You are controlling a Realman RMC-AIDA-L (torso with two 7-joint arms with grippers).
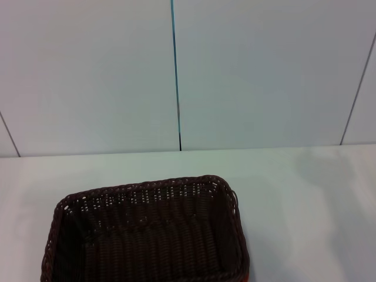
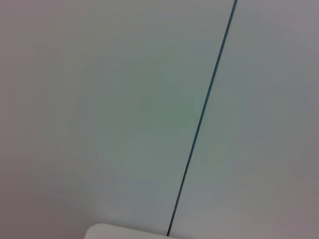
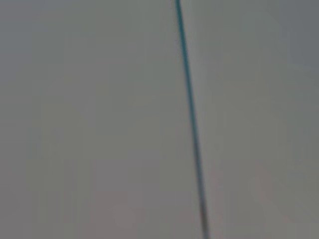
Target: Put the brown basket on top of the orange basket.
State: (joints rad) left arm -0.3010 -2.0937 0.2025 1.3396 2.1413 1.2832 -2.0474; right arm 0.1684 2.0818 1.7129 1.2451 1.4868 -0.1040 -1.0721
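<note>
The brown basket [image 1: 150, 235] is at the bottom of the head view, left of centre, cut off by the frame's lower edge. It is dark woven wicker with a braided rim and a small loop handle on its right end. A thin sliver of the orange basket [image 1: 248, 276] shows under its lower right corner, so the brown basket sits on top of it. Neither gripper shows in any view. The right wrist view shows only the wall; the left one also shows a pale rounded object at its bottom edge.
The white table [image 1: 305, 200] extends to the right and behind the baskets. A pale wall [image 1: 88, 76] with a dark vertical seam [image 1: 175, 70] stands at the back. The seam also shows in the left wrist view [image 2: 199, 124] and in the right wrist view [image 3: 189, 109].
</note>
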